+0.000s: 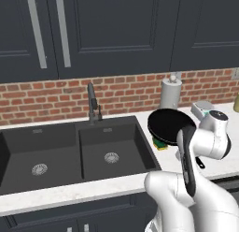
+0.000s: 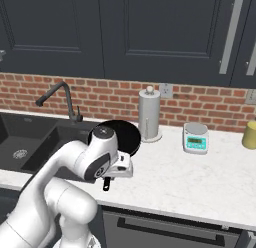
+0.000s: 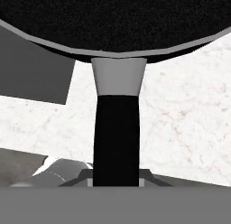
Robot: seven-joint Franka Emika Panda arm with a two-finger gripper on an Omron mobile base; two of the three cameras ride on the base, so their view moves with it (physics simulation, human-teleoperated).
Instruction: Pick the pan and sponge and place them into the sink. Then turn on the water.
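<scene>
With the hand (image 3: 116, 180) clamped on the handle of the pan (image 1: 169, 126), lift clear of the tabletop (image 2: 200, 177), then carry left over the sink (image 1: 70, 151).

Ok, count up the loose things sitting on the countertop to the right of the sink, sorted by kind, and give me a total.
Sponge: 1
Paper towel roll: 1
Kitchen scale: 1
Yellow container at the far right edge: 1
Total: 4
</scene>
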